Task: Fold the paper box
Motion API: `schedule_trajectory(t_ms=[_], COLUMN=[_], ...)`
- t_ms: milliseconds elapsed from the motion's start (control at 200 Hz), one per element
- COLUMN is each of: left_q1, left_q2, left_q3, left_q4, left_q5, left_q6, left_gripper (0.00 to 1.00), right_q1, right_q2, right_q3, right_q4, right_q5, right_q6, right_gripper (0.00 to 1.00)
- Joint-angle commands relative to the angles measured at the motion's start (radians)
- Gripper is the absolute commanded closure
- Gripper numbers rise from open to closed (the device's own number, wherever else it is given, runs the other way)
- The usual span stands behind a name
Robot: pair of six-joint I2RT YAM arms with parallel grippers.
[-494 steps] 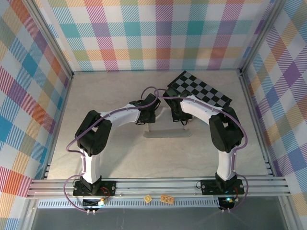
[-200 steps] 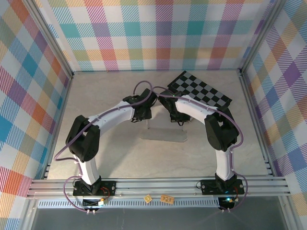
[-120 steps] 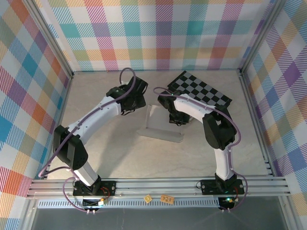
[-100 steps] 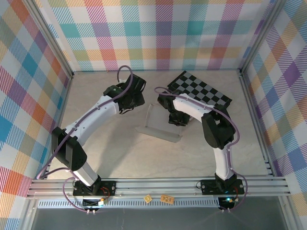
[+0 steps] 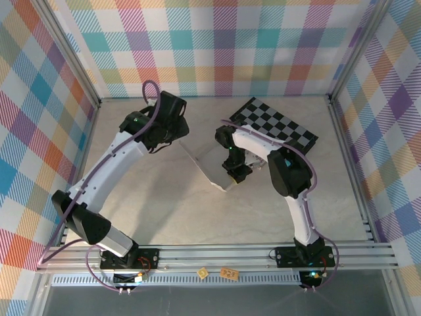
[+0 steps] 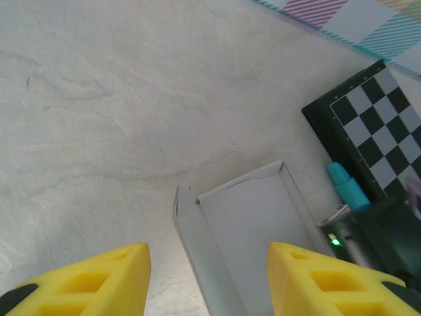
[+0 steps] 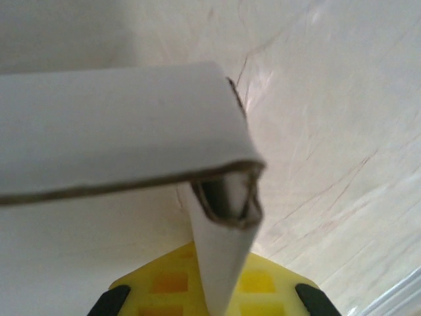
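The paper box (image 5: pixel 209 160) is a shallow white cardboard tray lying askew on the table's middle. My right gripper (image 5: pixel 233 174) is at the box's near right corner, shut on one of its walls. In the right wrist view the folded white wall (image 7: pixel 227 263) runs between the yellow pads (image 7: pixel 171 283), with a wide flap of the paper box (image 7: pixel 112 125) above. My left gripper (image 5: pixel 176 131) hangs open, up and to the left of the box, touching nothing. The left wrist view looks down into the paper box (image 6: pixel 253 230) past its yellow fingertips (image 6: pixel 85 280), gripper (image 6: pixel 207 283) open.
A black-and-grey checkered board (image 5: pixel 276 125) lies at the back right, close behind the right arm, and shows in the left wrist view as well (image 6: pixel 375 125). Plaid walls close in three sides. An aluminium rail (image 5: pixel 217 257) runs along the near edge.
My left arm has swung off the box, back and to the left. The box has turned and slid left with my right gripper, which stays shut on it.
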Motion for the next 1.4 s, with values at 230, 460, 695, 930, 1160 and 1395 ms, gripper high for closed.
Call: schedule_trajectory(t_ms=[230,460,695,930,1160,1395], left_q1=[0.012,0.024,0.033,0.046,0.044,0.016], left_q2=[-0.049,-0.031,-0.033,0.01,0.046,0.109], left_q3=[0.01,0.016,0.005,0.028,0.038,0.076], left_q4=[-0.073,-0.114,-0.144,-0.19,-0.217,-0.249], left_q5=[0.013,0.127,0.188,0.313,0.348,0.407], left_q6=[0.041,0.081,0.109,0.113,0.103,0.089], left_gripper=[0.52,0.52,0.51,0.49,0.48,0.48], right_q1=[-0.008,-0.008,-0.009,-0.022,-0.047,-0.122], right_q2=[0.062,0.037,-0.013,-0.085,-0.136,-0.254], right_q3=[0.003,-0.033,-0.063,-0.011,0.053,0.089], right_q4=[-0.006,0.043,0.067,0.045,0.012,0.211], right_q5=[-0.208,-0.234,-0.224,-0.165,-0.087,0.039], right_q6=[0.27,0.326,0.328,0.298,0.226,-0.347], right_gripper=[1.0,0.84,0.64,0.47,0.36,0.38])
